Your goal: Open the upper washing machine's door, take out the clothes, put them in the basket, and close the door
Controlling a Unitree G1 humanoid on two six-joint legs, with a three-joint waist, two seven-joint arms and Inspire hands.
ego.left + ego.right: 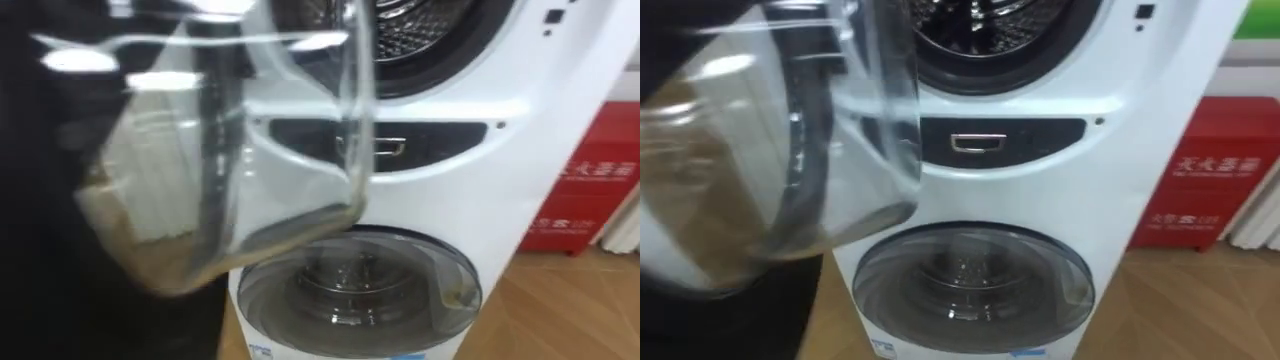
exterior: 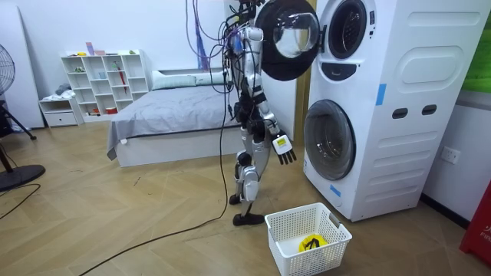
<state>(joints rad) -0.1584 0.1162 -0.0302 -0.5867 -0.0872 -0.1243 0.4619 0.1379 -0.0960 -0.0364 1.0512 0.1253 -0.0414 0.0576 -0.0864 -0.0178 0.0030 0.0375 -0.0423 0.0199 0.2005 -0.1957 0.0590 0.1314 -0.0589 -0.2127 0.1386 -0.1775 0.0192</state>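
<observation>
Print shows in a few places: white characters on the red cabinet [image 1: 590,190] to the right of the white washing machine stack [image 1: 560,110], small blue labels [image 1: 262,352] at the foot of the lower unit, small dark marks [image 1: 553,15] on the upper fascia, and in the room view a blue sticker [image 2: 381,93] on the stack's side. The upper door [image 1: 230,150] stands swung open at the left of the eye views, its clear glass bowl close before the camera. The ribbed metal upper drum [image 1: 420,30] lies open behind it, and whether clothes lie inside cannot be told. Below the drum a dark panel carries a chrome catch [image 1: 375,148], and the lower door [image 1: 360,290] is closed. In the room view the robot stands at the open door, facing the stack, its right hand [image 2: 285,150] hanging low with fingers loose and holding nothing. A white basket [image 2: 295,222] sits on the wood floor near its feet, with something yellow and dark [image 2: 311,244] lying in it
</observation>
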